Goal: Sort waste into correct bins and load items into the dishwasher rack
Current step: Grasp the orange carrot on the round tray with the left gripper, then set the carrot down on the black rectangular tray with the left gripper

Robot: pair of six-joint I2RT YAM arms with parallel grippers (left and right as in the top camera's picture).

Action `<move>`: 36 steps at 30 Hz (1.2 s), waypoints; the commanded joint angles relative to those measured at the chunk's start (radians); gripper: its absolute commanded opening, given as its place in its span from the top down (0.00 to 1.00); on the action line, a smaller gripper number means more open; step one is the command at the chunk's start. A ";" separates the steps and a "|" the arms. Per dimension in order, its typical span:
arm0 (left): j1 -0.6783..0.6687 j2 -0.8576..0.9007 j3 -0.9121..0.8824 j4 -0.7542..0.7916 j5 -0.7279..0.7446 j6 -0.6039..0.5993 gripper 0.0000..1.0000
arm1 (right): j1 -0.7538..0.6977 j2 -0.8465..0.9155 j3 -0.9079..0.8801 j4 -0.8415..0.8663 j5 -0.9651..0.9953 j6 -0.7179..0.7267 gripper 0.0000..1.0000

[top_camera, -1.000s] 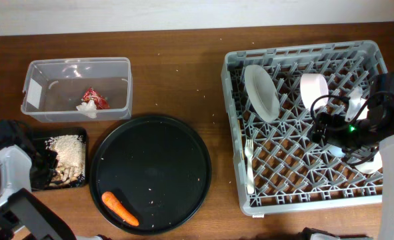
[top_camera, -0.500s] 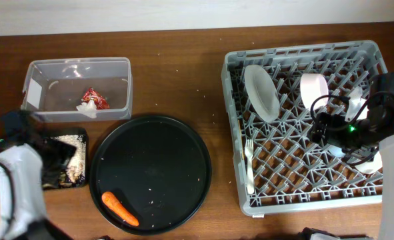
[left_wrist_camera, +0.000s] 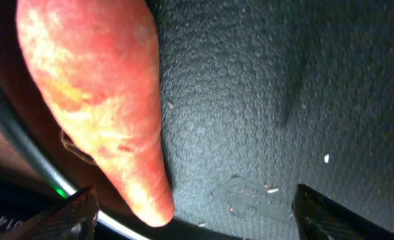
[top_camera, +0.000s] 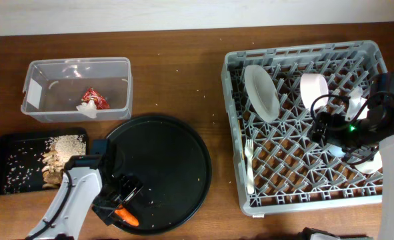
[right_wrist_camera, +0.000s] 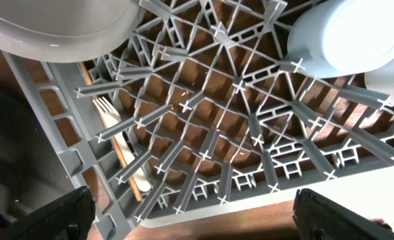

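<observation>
The orange carrot [left_wrist_camera: 97,100] lies at the front-left rim of the round black tray [top_camera: 163,160]. My left gripper [top_camera: 120,202] hangs open right over it. In the left wrist view the carrot's tip sits between the fingers [left_wrist_camera: 73,213], close to the left one. The clear tub [top_camera: 47,73] holds the red wrapper [top_camera: 95,99] and white tissue [top_camera: 86,110]. Rice and beige scraps [top_camera: 63,150] lie in the flat black tray [top_camera: 10,167]. The grey rack [top_camera: 237,133] holds the plate [top_camera: 261,92], white bowl [top_camera: 313,90] and fork [top_camera: 249,160]. My right gripper [right_wrist_camera: 197,220] is open over the rack, holding nothing.
A pale cup [right_wrist_camera: 350,33] stands on the rack's pegs at the top right of the right wrist view, with the plate's edge [right_wrist_camera: 50,20] at the top left. Crumbs dot the round tray. Brown tabletop runs between the tray and the rack.
My left arm swung right from the flat black tray to the carrot on the round tray, and its jaws opened. The right arm has not moved.
</observation>
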 commanded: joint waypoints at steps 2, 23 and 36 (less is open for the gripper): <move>-0.004 -0.003 -0.047 0.091 0.000 -0.017 0.09 | -0.002 -0.009 -0.005 -0.001 0.002 0.000 0.02; -0.004 -0.003 0.034 0.188 -0.042 0.011 0.85 | -0.002 -0.009 -0.005 -0.001 0.003 -0.001 0.02; 0.436 0.021 0.404 0.107 -0.332 0.174 0.86 | -0.002 -0.009 -0.005 -0.001 0.003 -0.001 0.02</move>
